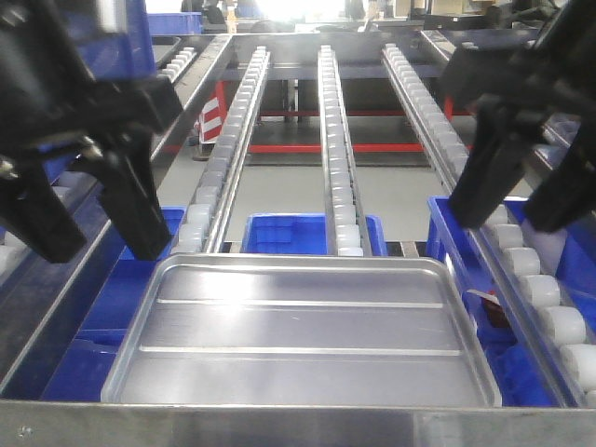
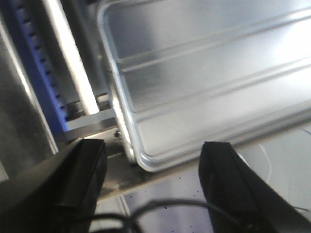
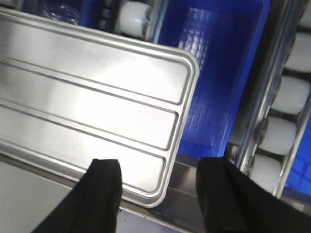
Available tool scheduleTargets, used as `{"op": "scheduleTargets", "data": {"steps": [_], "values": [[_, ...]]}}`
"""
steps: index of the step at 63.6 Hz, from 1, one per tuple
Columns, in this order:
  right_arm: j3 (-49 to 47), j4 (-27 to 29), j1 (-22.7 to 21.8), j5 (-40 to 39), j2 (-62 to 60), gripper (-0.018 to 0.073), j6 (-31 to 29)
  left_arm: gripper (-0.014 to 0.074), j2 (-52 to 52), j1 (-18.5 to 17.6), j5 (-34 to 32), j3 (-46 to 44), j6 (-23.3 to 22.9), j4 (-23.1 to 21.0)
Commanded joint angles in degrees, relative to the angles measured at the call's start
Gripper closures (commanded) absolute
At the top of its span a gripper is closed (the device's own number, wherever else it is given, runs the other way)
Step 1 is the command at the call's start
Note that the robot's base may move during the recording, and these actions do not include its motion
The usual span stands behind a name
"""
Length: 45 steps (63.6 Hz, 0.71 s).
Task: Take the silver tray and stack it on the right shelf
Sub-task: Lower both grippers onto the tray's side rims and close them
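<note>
The silver tray (image 1: 298, 326) is shiny, with two long ridges. It lies flat on the roller rails of the shelf, just behind the shelf's brushed-steel front bar (image 1: 298, 426). My left gripper (image 1: 93, 228) hangs open above the tray's near left corner (image 2: 146, 162), its fingers (image 2: 82, 165) straddling that corner without touching it. My right gripper (image 1: 526, 200) is open above the tray's right end. In the right wrist view, the right gripper (image 3: 159, 167) spans the tray (image 3: 87, 97) at its near right corner.
White roller rails (image 1: 337, 140) run away from me across the rack. Blue plastic bins sit below the rails: one in the middle (image 1: 289, 233), one on the left (image 1: 121, 289) and one on the right (image 3: 218, 73). A red-and-white striped post (image 1: 211, 121) stands behind.
</note>
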Motion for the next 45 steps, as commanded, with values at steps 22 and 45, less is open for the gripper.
{"op": "scheduleTargets", "data": {"steps": [22,45], "values": [[-4.1,-5.5,0.0,-2.2,8.6,0.0104,6.7,0.0279,4.3,-0.3,-3.5,-4.5,-10.3,4.3],[-4.1,-5.5,0.0,-5.1,13.7,0.0104,6.6,0.0279,9.0,-2.3,-5.0,-4.5,-10.6,6.0]]}}
